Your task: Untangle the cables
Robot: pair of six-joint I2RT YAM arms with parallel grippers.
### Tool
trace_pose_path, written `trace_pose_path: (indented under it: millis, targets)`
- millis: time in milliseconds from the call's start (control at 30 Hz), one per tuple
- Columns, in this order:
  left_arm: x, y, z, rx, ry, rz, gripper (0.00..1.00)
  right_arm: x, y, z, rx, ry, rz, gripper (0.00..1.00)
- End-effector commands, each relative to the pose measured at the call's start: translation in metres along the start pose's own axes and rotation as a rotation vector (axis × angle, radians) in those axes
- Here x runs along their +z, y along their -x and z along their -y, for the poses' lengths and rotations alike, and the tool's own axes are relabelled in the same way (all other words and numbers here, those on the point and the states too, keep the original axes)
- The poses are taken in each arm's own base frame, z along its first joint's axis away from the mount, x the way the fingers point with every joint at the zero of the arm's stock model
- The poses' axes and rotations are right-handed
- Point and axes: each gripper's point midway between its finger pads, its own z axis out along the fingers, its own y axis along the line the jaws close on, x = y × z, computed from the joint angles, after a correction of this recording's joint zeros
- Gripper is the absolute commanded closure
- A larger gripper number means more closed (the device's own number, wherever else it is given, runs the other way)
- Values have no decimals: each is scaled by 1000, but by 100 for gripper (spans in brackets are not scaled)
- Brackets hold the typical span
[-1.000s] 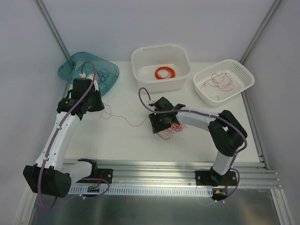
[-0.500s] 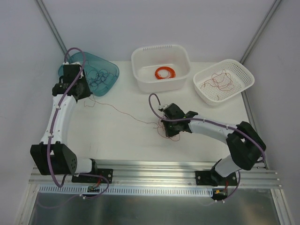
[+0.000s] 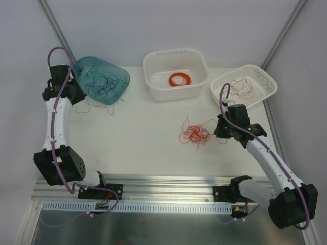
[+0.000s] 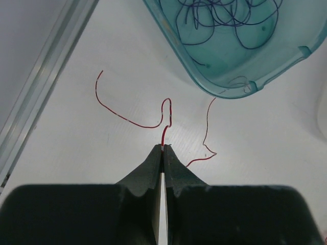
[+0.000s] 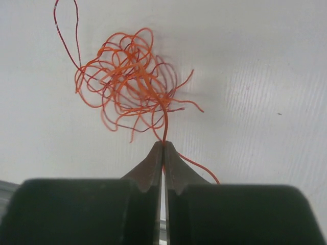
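my left gripper (image 4: 163, 148) pinched tight on a loose dark red cable (image 4: 134, 124) beside the teal tub (image 4: 194, 66) (dark strands (image 4: 225, 20) inside), my right gripper (image 5: 163, 144) clamped on a strand of the orange-red tangle (image 5: 125, 84) mid-table

Two robot arms are showing glossy white link shells between matte black joint housings: the left arm (image 3: 53, 120) and the right arm (image 3: 268, 158). A thick purple cable (image 3: 50, 56) is running along each limb and bulging into a loop beside the wrist. Black base brackets (image 3: 102, 188) are sitting on a ribbed aluminium rail (image 3: 168, 186). Close up, the left claw (image 4: 163, 149) and the right claw (image 5: 163, 144) are each presenting two dark, wedge-shaped fingers tapering from a broad black block.
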Motion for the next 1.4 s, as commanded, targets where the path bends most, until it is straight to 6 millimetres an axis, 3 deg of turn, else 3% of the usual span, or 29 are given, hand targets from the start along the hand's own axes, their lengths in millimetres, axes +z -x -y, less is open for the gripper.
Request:
trace_pose_path:
  millis: [0, 133, 267, 467, 600, 833, 1100, 1233, 1300, 1367]
  targets:
    - [-10, 2, 28, -28, -151, -9, 100, -11, 7, -20, -40, 110, -36, 99]
    - [-25, -12, 56, -9, -301, -47, 100, -10, 12, -47, -78, 229, -64, 87]
    - [-49, -30, 91, 37, -464, -89, 100, -15, 26, -64, -142, 264, -44, 54]
    - [-79, -73, 140, 101, -623, -179, 100, -42, 56, -114, -277, 385, 54, 31]
    - [-98, -94, 170, 108, -708, -239, 100, -52, 70, -162, -313, 544, 143, 27]
    - [-129, -120, 207, 156, -830, -297, 100, -40, 64, -228, -391, 690, 163, 14]
    - [-151, -137, 224, 193, -899, -330, 100, 0, 50, -265, -410, 769, 118, 12]
    - [-157, -143, 226, 201, -914, -337, 100, 7, 46, -280, -423, 798, 107, 12]
    - [-157, -143, 224, 200, -910, -332, 100, 11, 43, -286, -421, 819, 96, 17]
    - [-155, -144, 222, 202, -901, -329, 100, 11, 40, -289, -420, 835, 82, 30]
